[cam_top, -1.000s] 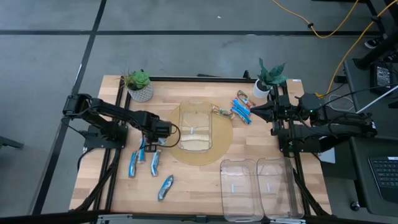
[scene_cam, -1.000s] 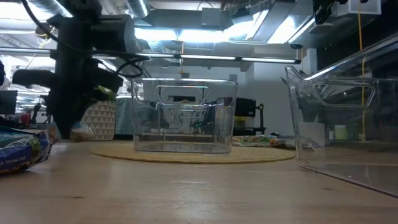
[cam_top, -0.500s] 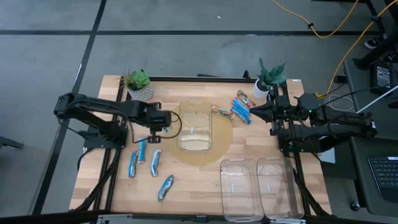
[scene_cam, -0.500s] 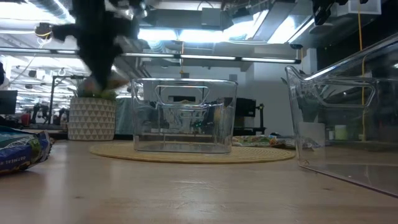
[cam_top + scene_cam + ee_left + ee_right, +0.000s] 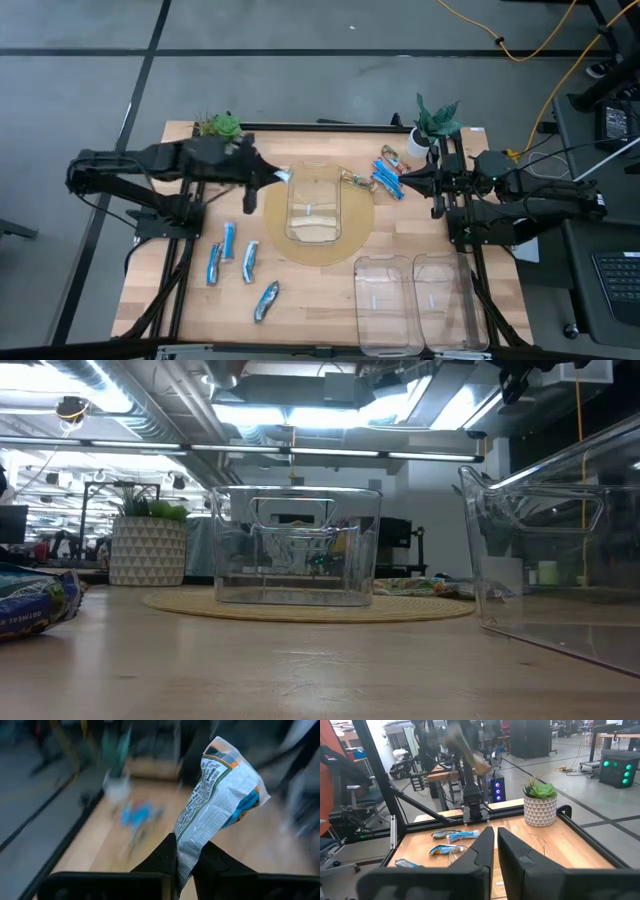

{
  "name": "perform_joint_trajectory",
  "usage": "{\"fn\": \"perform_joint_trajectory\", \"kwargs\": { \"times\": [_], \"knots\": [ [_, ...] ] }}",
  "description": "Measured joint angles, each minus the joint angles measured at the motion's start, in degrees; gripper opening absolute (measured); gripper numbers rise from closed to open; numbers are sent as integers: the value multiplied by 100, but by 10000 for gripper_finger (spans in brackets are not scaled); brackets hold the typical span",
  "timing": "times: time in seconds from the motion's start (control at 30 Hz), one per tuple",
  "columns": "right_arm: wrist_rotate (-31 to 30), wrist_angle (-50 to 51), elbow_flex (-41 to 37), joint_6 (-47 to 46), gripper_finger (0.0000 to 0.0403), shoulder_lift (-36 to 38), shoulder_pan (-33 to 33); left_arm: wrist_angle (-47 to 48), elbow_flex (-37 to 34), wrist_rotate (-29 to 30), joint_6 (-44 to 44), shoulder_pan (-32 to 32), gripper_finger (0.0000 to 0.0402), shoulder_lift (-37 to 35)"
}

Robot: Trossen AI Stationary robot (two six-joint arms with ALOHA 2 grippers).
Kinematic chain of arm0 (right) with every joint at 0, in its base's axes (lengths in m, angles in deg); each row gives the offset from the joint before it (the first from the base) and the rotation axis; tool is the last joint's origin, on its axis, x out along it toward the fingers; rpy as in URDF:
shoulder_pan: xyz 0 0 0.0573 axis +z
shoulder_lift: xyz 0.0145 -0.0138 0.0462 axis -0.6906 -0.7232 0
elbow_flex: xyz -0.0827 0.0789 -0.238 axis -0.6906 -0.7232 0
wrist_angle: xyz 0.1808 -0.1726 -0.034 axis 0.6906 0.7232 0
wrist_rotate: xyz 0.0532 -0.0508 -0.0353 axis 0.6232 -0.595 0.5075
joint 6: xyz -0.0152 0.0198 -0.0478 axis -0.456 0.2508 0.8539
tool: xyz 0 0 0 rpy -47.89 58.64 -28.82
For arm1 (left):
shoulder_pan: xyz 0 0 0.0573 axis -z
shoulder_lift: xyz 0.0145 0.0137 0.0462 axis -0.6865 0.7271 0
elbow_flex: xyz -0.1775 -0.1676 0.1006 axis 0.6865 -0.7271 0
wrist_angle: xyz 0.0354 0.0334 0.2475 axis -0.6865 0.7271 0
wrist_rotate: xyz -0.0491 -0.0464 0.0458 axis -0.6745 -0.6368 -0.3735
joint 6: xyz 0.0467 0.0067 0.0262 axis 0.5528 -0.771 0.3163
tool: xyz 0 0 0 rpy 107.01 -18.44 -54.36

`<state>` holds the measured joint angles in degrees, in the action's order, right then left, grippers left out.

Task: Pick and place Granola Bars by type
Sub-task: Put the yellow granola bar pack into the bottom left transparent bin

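My left gripper (image 5: 266, 174) hangs above the table beside the clear bin (image 5: 313, 203) on the round mat, shut on one granola bar (image 5: 279, 177), a silver wrapper with blue and orange (image 5: 220, 795). Several blue-and-silver bars (image 5: 228, 241) lie flat on the table's left part; one shows in the low view (image 5: 35, 600). More bars (image 5: 386, 176), blue and multicoloured, lie in a cluster near the far right. My right gripper (image 5: 404, 181) waits just right of that cluster, shut and empty (image 5: 493, 840). My left gripper pinches the bar by one end of its wrapper (image 5: 186, 856) between its two fingers (image 5: 165, 856). The fingers point roughly level toward the table's right. The bar sticks out past the fingertips toward the bin, lifted clear of the table.
Two more clear bins (image 5: 385, 300) (image 5: 441, 298) stand side by side at the near right edge. Potted plants stand at the far left (image 5: 222, 128) and far right (image 5: 435, 124). Bare wood lies near the table's near middle.
My left gripper, down among the blue bars a second ago, has risen with one bar and swung toward the far edge and the central bin. It has left the low view upward. The other bars stayed where they lay.
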<state>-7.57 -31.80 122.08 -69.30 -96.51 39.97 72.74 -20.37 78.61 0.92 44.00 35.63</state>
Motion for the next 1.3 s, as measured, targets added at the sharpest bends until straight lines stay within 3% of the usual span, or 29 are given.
{"fn": "perform_joint_trajectory", "kwargs": {
  "times": [0.17,0.5,0.73,0.87,1.03,1.3],
  "knots": [
    [2,-2,0,2,28,-38,-2,-800,2,-248,191,0,26,-161],
    [4,-2,0,9,28,-37,-2,-831,2,-193,187,2,26,43],
    [4,-9,0,18,28,-37,0,-1343,2,-116,245,-98,26,773],
    [4,-48,0,37,28,-37,-2,-1358,354,-157,258,-302,26,1284],
    [2,-57,0,37,28,-37,-2,-1202,898,-504,260,-615,26,1736],
    [4,-52,0,17,28,-37,0,-646,1005,-1026,218,-908,26,2262]
  ]
}}
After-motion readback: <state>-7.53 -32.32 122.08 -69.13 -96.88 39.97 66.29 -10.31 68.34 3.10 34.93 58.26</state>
